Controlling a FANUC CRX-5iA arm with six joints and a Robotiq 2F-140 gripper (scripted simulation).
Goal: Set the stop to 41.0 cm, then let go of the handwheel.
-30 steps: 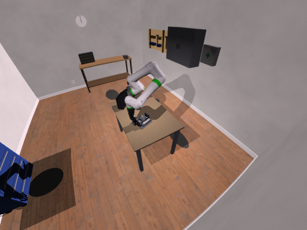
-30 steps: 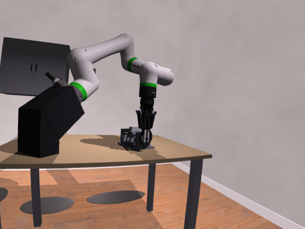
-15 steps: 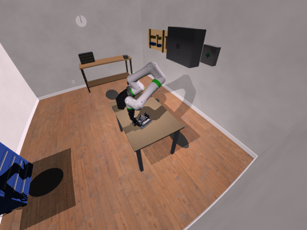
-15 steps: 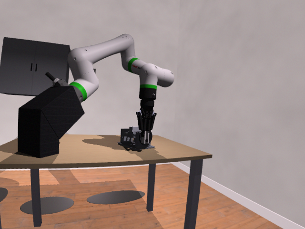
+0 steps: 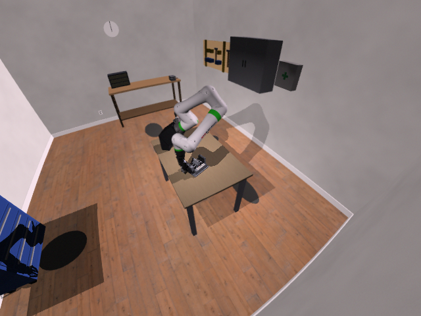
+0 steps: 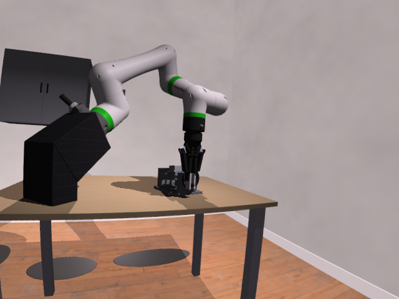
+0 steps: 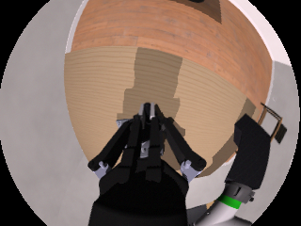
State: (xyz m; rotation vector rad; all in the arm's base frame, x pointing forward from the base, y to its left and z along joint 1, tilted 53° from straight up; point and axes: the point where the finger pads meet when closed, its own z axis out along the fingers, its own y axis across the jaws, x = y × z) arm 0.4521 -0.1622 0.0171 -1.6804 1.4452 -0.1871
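The dark handwheel [image 6: 185,184] is on the near side of a small grey and black stop fixture [image 5: 200,167] [image 6: 163,176], which sits on the wooden table. My gripper [image 5: 184,169] [image 6: 192,184] [image 7: 148,107] points straight down in front of the wheel. Its fingers are close together and look shut on the handwheel's grip, low on the wheel's face. The fingertips hide the grip itself. In the wrist view the fingers and the gripper body cover most of the fixture. The stop's position and any scale are too small to read.
The table [image 5: 204,187] [image 6: 112,200] [image 7: 99,85] carries the fixture and the arm's black base [image 6: 48,167] [image 7: 254,151]. A workbench [image 5: 146,83], a dark wall cabinet [image 5: 254,62] [image 6: 45,85] and a blue drawer cabinet [image 5: 13,237] stand away from the table.
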